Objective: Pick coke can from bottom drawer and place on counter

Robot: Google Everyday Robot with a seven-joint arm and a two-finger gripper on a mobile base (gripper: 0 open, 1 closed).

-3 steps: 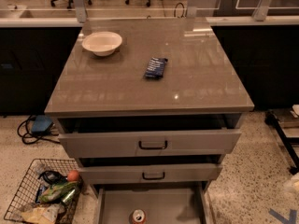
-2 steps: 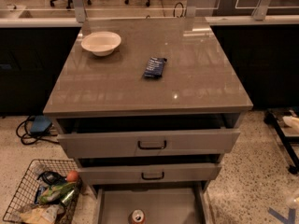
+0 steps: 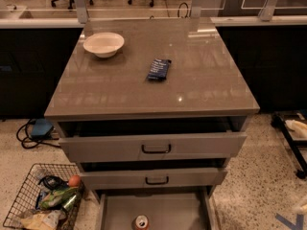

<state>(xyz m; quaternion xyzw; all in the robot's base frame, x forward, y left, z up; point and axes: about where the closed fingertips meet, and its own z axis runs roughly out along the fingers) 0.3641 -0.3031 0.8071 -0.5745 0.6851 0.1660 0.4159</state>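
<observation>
The coke can (image 3: 141,223) stands upright on the floor of the open bottom drawer (image 3: 120,210), near its front middle, with its silver top showing. The counter (image 3: 144,80) is the glossy grey-brown top of the cabinet above. Only a pale piece of my gripper (image 3: 302,208) shows, at the lower right edge of the camera view. It is over the floor, well to the right of the drawer and apart from the can.
A white bowl (image 3: 103,43) and a dark blue snack packet (image 3: 159,69) lie on the counter. The two upper drawers (image 3: 153,147) stand slightly open. A wire basket (image 3: 29,200) of items sits on the floor at left, a black rack (image 3: 292,138) at right.
The view has shifted slightly. The pale gripper piece at the lower right has dropped lower in the picture. The can has not moved.
</observation>
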